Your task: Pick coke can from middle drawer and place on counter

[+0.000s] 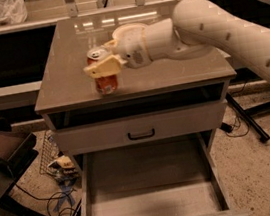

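The coke can (106,81), red with a silver top, is upright over the front left part of the counter (67,59). My gripper (102,64) is shut on the can, its yellowish fingers around the upper half. The white arm reaches in from the right. I cannot tell whether the can's base touches the counter. The middle drawer (154,205) stands pulled out below, its pale floor bare.
A pale bowl (128,30) sits on the counter behind my wrist, partly hidden. A closed drawer front with a black bar handle (141,134) lies above the open drawer. Cables and clutter (61,169) lie on the floor at left. A dark chair stands at far left.
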Robot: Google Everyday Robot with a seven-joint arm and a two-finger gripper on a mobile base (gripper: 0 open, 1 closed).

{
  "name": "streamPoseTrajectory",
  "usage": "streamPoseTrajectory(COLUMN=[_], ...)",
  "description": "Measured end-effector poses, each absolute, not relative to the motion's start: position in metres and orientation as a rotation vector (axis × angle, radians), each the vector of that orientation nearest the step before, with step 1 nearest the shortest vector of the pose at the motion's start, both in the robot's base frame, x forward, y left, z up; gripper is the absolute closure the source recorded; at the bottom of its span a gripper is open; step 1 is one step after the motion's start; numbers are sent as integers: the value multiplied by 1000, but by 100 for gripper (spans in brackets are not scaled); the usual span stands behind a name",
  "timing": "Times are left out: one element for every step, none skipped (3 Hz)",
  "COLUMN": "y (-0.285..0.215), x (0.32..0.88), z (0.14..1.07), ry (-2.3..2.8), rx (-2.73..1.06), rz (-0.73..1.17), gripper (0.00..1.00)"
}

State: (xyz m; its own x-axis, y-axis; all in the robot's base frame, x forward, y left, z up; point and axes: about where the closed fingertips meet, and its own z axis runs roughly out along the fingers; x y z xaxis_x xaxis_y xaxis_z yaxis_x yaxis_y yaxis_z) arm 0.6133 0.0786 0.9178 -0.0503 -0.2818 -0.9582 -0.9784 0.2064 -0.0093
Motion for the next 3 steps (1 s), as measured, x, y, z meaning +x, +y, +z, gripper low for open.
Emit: streamPoseTrajectory(y=[111,142,165], x=[652,678,695], z=[918,911,901], ry=[1513,1481,1451], rx=[-1245,-1253,-1274], rz=[953,998,1020], gripper=[100,100,100])
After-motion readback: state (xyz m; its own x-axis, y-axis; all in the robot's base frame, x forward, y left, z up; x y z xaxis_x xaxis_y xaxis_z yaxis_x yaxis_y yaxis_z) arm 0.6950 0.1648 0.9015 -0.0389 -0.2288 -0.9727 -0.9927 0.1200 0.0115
